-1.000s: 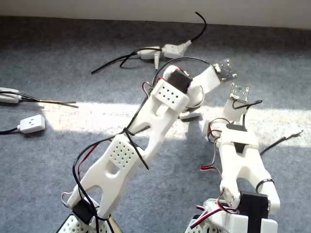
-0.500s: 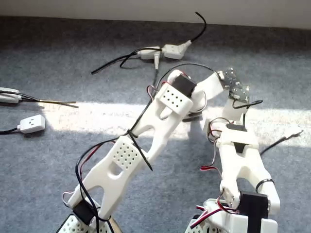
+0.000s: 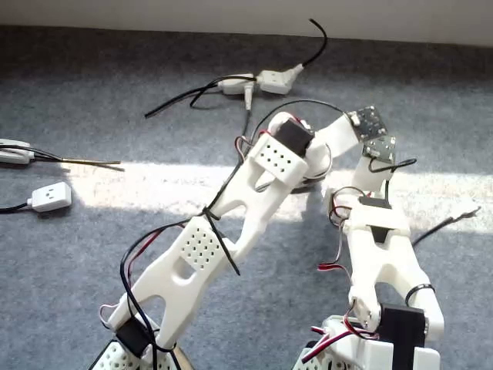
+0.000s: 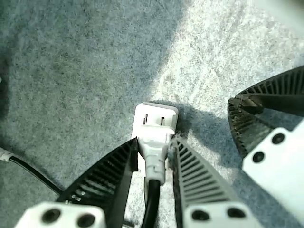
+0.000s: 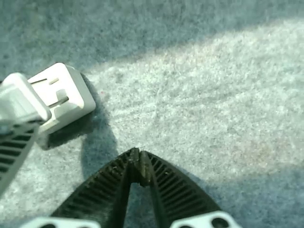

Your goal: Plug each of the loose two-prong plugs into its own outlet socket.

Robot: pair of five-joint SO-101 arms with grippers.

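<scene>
Grey carpet (image 4: 71,71), left gripper (image 4: 155,141) clamping plug (image 4: 154,159), seemingly touching socket (image 4: 156,113), right gripper (image 5: 139,164) closed, empty.

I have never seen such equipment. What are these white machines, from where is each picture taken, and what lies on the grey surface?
These are two small robot arms. The high view looks down on both, the left arm and the right arm, over a grey carpet. The other two pictures come from cameras on their wrists. The left gripper has its fingers shut on a white plug, right at a white socket. The right gripper is shut, holding nothing. Farther off lie another socket and more white connectors on black cords.
</scene>
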